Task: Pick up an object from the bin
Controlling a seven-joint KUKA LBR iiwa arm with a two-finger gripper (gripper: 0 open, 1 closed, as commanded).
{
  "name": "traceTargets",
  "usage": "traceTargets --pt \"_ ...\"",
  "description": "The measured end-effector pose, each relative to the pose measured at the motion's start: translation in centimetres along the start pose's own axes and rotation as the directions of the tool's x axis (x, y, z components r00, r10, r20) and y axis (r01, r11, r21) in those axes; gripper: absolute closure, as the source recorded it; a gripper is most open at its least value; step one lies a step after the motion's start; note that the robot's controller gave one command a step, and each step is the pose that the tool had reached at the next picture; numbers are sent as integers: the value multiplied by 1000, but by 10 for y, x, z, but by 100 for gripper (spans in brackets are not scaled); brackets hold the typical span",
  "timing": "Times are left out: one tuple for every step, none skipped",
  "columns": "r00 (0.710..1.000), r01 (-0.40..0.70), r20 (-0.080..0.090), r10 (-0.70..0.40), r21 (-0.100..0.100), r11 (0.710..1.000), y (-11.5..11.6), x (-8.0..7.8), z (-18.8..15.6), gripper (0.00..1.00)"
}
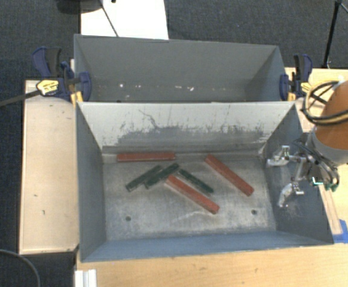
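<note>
I am seeing the jaws spread apart with nothing between them, hanging low by the sloping side wall of the grey metal bin (180,127), on the side the arm is reaching in from. I am judging the pick as barely begun, since nothing is gripped and nothing is lifted. Everything I could take is lying flat on the bin floor, inward of the jaws. Nearest to them, though apart from them, a flat reddish-brown bar (229,174) is lying on a slant. Beyond it a second reddish-brown bar (192,194) is lying at much the same angle, its far end touching or tucked under three thin dark green sticks (162,176). Farthest from the jaws, a third reddish-brown bar (146,156) is lying along the foot of the back wall. The jaws are over bare floor, so I am not naming a target yet. What I am counting as left is the whole job: moving inward over one bar, coming down, closing on it and raising it clear.
</note>
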State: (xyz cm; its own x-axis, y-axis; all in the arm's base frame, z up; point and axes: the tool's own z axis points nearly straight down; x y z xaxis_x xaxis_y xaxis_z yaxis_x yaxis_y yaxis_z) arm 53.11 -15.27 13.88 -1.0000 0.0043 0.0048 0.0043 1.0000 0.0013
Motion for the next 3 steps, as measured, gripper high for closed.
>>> traceTargets --pt "1000 4 7 -4 2 1000 0 -2 -4 0" --pt "999 29 20 -29 5 1000 43 -13 64 100" --pt "999 31 20 -31 5 1000 43 -13 64 100"
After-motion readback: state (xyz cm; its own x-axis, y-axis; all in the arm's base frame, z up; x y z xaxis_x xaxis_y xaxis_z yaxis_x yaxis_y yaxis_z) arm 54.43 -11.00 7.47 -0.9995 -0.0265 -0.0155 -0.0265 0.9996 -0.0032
